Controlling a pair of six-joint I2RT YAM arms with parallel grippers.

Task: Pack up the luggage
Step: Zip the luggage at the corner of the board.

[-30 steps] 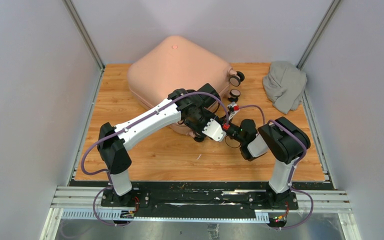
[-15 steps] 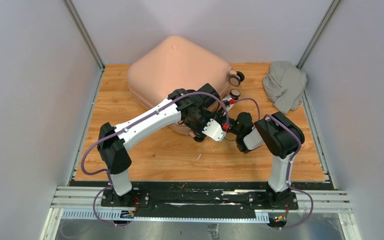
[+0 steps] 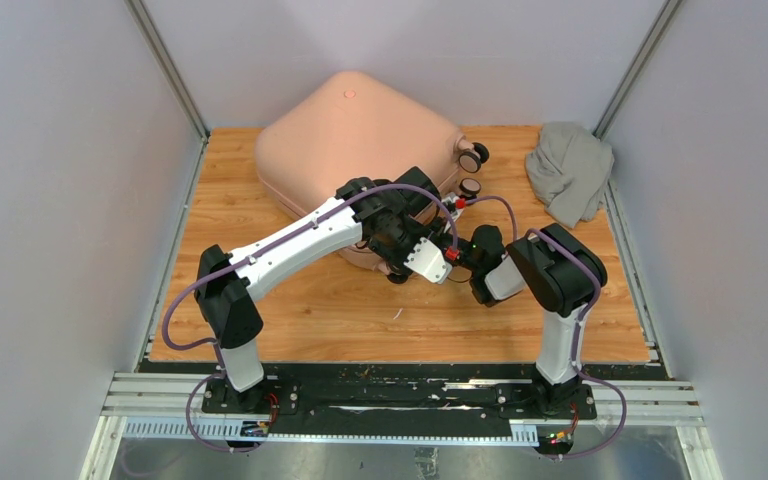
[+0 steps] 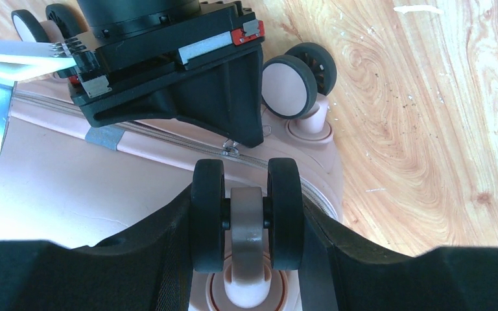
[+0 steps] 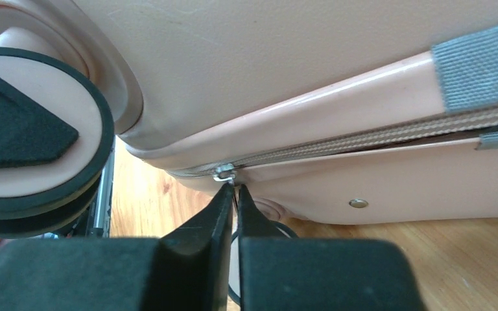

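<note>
**Luggage [image 3: 350,130]: pale pink hard-shell suitcase, shell halves together.**
Lies flat at upper centre of the overhead view, turned diagonally, round emblem [image 3: 349,93] uppermost. Black caster wheels [image 3: 474,157] face right. The zipper pull [image 5: 224,173] sits on the seam at the lower corner.

Right gripper [image 5: 235,197] pinched shut on zipper pull [image 5: 224,173], luggage [image 5: 298,65] seam, caster wheel [image 5: 52,84] at left
</note>
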